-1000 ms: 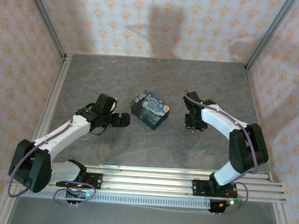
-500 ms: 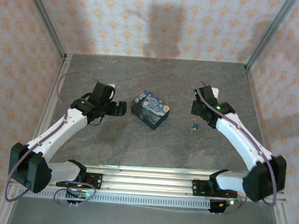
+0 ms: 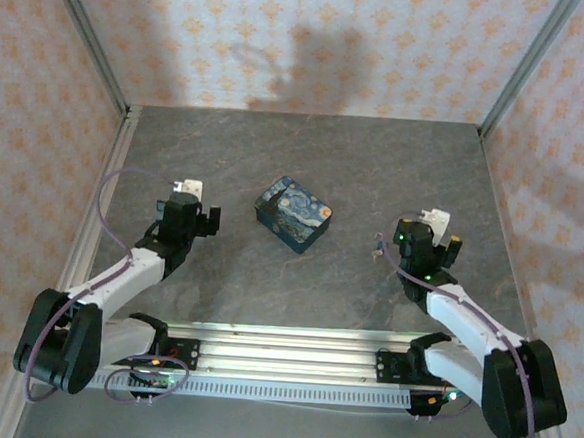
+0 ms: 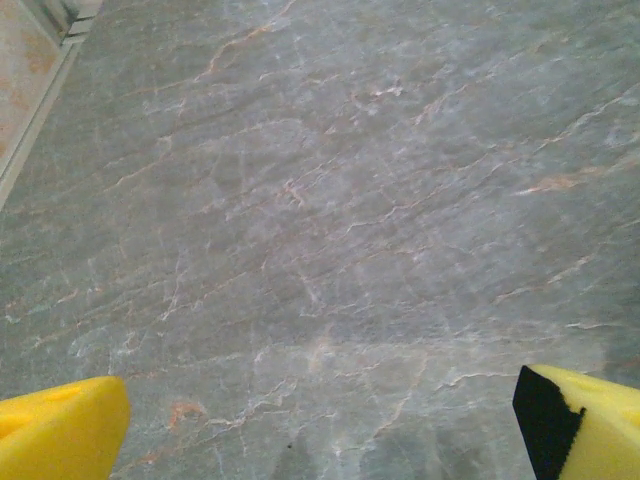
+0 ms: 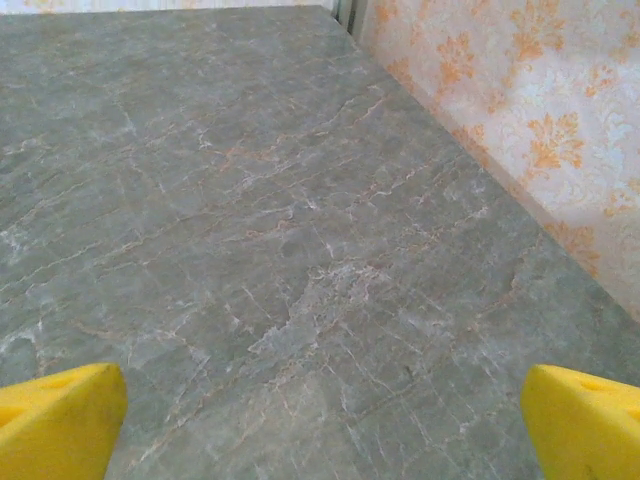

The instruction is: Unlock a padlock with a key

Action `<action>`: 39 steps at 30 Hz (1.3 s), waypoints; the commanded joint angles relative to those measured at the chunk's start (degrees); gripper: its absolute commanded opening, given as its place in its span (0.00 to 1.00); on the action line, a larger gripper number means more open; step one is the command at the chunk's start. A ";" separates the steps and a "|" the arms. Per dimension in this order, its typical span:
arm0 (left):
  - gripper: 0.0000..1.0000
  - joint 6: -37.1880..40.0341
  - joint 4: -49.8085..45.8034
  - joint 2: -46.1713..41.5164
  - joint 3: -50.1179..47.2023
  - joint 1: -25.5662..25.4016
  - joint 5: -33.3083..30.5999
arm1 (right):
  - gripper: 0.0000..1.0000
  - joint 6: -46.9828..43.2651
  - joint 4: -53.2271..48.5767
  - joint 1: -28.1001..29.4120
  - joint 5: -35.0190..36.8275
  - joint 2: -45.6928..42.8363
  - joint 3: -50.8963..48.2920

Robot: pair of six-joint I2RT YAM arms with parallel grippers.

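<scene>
The tiny blue padlock (image 3: 377,248) lies on the grey table, right of centre; I cannot make out the key separately at this size. My right gripper (image 3: 428,239) sits just right of the padlock, apart from it. In the right wrist view it (image 5: 325,425) is open, its yellow fingertips (image 5: 55,415) wide apart over bare table. My left gripper (image 3: 186,215) is on the table's left side. It (image 4: 320,430) is open too, with yellow fingertips (image 4: 60,430) at the frame's corners and nothing between them.
A dark blue box (image 3: 292,213) with yellow swirls stands at the table's middle, between the two grippers. Patterned walls (image 3: 35,161) with metal posts close the table on three sides. An aluminium rail (image 3: 293,351) holding the arm bases runs along the near edge.
My right gripper opened, left the padlock on the table and drew back to the right and nearer. The left arm also pulled back toward its base, away from the box.
</scene>
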 commanded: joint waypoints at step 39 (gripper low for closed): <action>1.00 0.41 31.75 20.35 -1.06 9.50 6.13 | 1.00 -1.81 34.36 -13.08 -14.63 27.22 2.49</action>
